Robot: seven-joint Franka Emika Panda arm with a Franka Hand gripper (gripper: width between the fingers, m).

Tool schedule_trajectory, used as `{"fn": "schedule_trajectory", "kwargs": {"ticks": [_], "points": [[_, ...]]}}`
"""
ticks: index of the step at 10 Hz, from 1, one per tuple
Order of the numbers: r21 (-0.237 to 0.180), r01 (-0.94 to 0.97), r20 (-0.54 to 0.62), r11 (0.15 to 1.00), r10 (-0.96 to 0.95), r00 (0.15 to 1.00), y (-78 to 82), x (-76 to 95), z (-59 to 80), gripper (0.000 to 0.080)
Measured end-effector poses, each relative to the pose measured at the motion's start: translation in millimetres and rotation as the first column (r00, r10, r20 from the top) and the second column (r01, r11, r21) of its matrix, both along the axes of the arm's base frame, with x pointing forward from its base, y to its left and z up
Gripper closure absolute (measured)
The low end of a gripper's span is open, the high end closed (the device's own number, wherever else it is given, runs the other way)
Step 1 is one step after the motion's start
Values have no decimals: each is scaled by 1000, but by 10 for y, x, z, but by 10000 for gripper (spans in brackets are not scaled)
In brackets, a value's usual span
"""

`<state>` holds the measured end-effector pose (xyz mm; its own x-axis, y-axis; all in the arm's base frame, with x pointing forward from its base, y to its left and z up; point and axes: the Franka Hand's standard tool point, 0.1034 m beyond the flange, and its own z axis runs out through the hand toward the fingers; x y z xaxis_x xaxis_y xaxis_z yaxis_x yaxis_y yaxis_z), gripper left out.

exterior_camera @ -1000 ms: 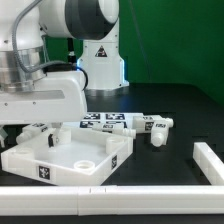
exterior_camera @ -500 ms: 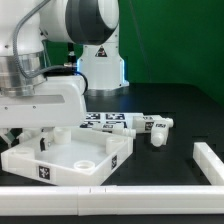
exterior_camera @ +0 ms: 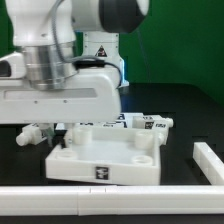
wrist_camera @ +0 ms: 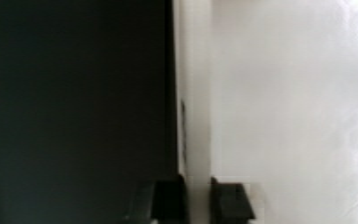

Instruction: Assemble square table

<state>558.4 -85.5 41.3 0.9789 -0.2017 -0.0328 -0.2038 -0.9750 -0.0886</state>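
Tabletop (exterior_camera: 80, 165) now rightward, edge near rail (exterior_camera: 150, 199)

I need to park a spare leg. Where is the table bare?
Bare dark table lies between the tabletop and the rail on the exterior view's right, and on its left beside the front rail. Behind the tabletop it is crowded: legs, marker board, arm.

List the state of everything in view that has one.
top: open side up, no legs fitted.
legs: loose, lying on their sides.
gripper: seems shut on the top's wall.
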Motion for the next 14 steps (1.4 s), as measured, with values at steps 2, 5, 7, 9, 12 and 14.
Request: {"fn": "schedule_trajectory", "kwargs": {"ticks": [2,5,7,9,12,14], "points": [[19,-20,-9,1000,20,1000,77,133,59,750],[25,-238,25,971,237,971,132,216,-21,748],[26,-231,21,973,231,973,130,202,-40,748],[22,-208,21,978,207,978,157,215,-47,748],[3,-139,35,990,139,990,526,343,-111,748],[-19,-166,54,986,167,985,639,386,-183,748]]}}
